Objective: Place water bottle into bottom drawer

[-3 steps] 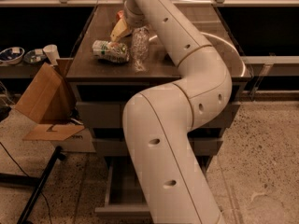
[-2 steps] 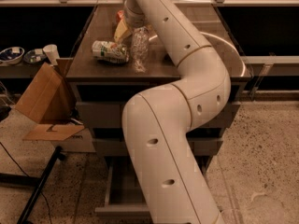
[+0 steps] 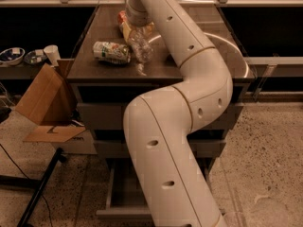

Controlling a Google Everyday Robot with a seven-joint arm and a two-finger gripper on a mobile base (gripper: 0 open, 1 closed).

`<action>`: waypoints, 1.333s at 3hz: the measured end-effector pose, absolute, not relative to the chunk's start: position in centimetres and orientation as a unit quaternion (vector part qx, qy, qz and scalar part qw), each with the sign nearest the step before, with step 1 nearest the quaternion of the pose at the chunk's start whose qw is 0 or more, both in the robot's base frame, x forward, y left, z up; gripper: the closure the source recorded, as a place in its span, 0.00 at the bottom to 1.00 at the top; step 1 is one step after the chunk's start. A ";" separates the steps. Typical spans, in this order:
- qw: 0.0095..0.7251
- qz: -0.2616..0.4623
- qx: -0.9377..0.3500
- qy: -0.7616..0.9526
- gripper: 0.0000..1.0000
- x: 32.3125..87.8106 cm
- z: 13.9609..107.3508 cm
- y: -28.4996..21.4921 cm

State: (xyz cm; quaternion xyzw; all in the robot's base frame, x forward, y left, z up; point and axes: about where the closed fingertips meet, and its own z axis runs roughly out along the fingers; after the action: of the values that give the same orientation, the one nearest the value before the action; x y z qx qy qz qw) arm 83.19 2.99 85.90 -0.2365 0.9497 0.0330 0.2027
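In the one camera view we look along the robot's pale arm [image 3: 189,126], which rises from the lower edge, bends in front of the cabinet and reaches back over the dark cabinet top [image 3: 99,67]. Its gripper [image 3: 133,27] is at the far end, over the back left part of that top and right at the upper end of the water bottle [image 3: 140,46]. The wrist covers it, so we cannot tell how far open it is or whether it has hold of the bottle. The bottle is tilted, its upper end at the gripper and its lower end toward us. Whether it rests on the top or hangs just above it we cannot say. It is just beside the white-and-green labelled container [image 3: 111,52], which lies on its side to the left, and a red can stands close behind it. Below, under the two upper drawers [image 3: 99,115], the bottom drawer [image 3: 124,193] is pulled out, much of it hidden by the arm. We judge the step in hand to be the pick-up, with the placing not yet done. The next move calls for a firm but gentle hold on thin plastic. Then comes a lift clear of the container and can, and a carry forward and down into the open tray.
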 end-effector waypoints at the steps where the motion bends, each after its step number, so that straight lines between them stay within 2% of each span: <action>1: 0.202 0.037 -0.242 0.948 0.96 83.1 85.9 3.2; 2: 0.221 0.031 -0.237 0.946 1.00 83.3 87.7 2.6; 4: 0.296 -0.010 -0.216 0.930 1.00 83.0 96.5 0.4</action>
State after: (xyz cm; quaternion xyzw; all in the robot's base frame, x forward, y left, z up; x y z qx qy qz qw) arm 83.05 0.38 96.50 -0.2155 0.9305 -0.0099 0.2961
